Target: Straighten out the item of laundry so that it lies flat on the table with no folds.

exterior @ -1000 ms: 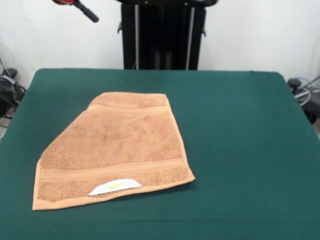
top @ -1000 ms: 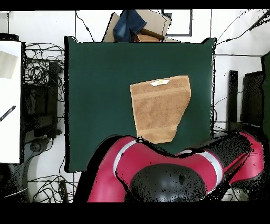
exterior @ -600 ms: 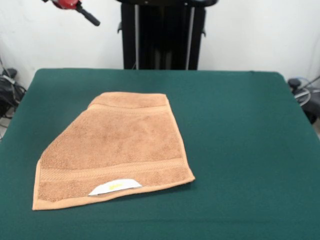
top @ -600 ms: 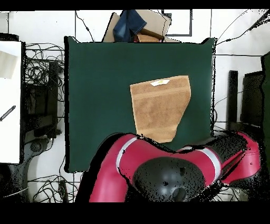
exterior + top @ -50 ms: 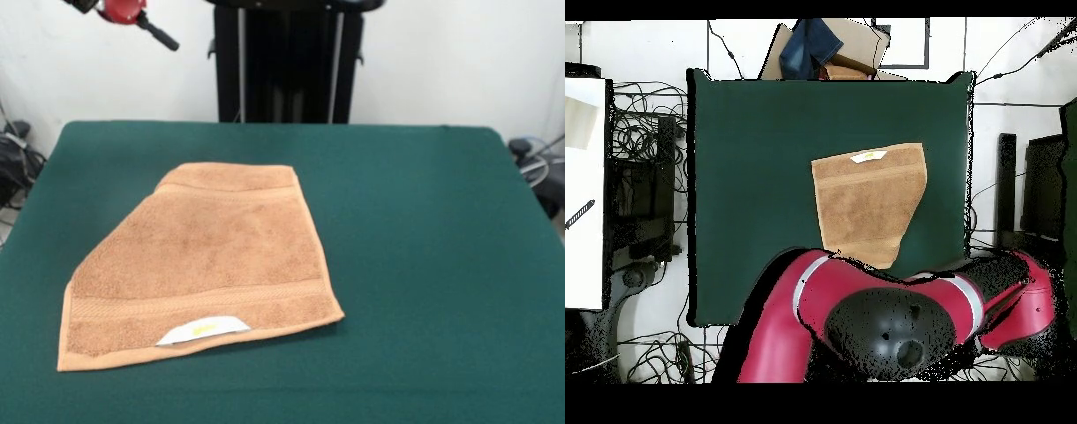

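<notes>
the towel (image 5: 199, 262) lies on the table (image 5: 424, 230), one corner folded under. the gripper (image 5: 132, 19) hangs high, well apart from it; i cannot tell its state

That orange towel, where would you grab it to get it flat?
Probably the slanted edge of the towel, on the picture's left in the front view. That cut-off corner looks folded under, so grip there from above and draw it outward across the table, away from the label.

A robotics lab: a green table (image 5: 745, 180) amid tangled cables (image 5: 640, 140), under a red arm (image 5: 865, 320).
</notes>
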Robot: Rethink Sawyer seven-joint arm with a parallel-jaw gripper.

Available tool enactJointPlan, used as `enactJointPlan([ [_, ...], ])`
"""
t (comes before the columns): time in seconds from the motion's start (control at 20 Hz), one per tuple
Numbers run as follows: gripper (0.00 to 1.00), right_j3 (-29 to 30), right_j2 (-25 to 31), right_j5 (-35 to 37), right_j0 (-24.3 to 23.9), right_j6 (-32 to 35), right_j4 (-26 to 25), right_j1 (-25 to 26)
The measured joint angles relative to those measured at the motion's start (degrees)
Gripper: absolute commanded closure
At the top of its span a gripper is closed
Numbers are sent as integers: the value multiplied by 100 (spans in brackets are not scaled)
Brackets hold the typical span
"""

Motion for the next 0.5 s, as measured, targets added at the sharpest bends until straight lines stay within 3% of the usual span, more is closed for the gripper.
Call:
enactJointPlan([
  [0.5,100,-166,0,-108,-170,0,-1,302],
])
